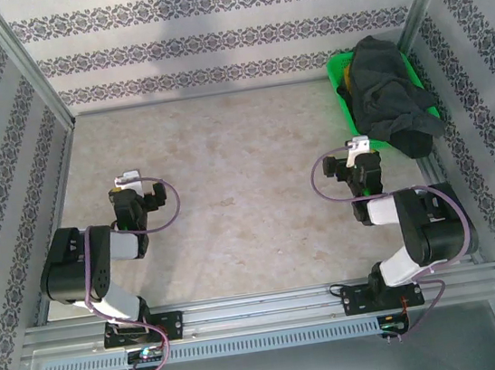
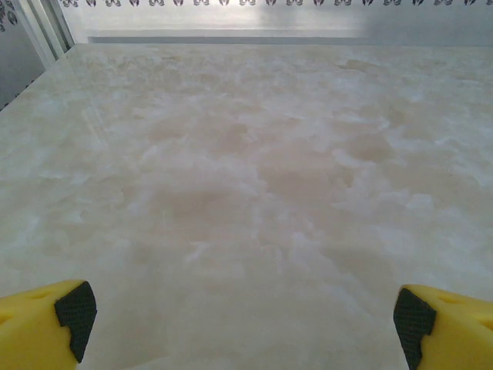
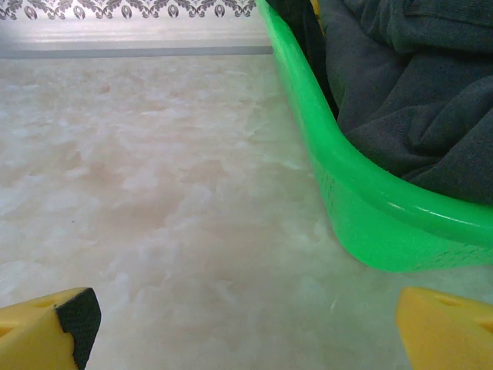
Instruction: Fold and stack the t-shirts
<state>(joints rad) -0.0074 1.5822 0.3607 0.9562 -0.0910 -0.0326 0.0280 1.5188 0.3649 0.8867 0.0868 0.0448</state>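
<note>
The t-shirts are heaped in a bright green basket (image 1: 336,77) at the table's far right corner. A charcoal grey t-shirt (image 1: 389,93) lies on top and spills over the rim; in the right wrist view this grey t-shirt (image 3: 408,85) bulges above the basket wall (image 3: 362,208). A sliver of mustard cloth (image 3: 314,6) peeks out beneath it. My right gripper (image 1: 358,145) hovers just in front of the basket's near left corner, open (image 3: 246,327), nothing between its yellow fingers (image 3: 46,324). My left gripper (image 1: 126,179) is at mid-left, open (image 2: 243,327) over bare table.
The marbled beige table (image 1: 245,167) is walled by patterned panels at the back and both sides. A metal rail (image 1: 263,306) runs along the near edge, where both arm bases are bolted.
</note>
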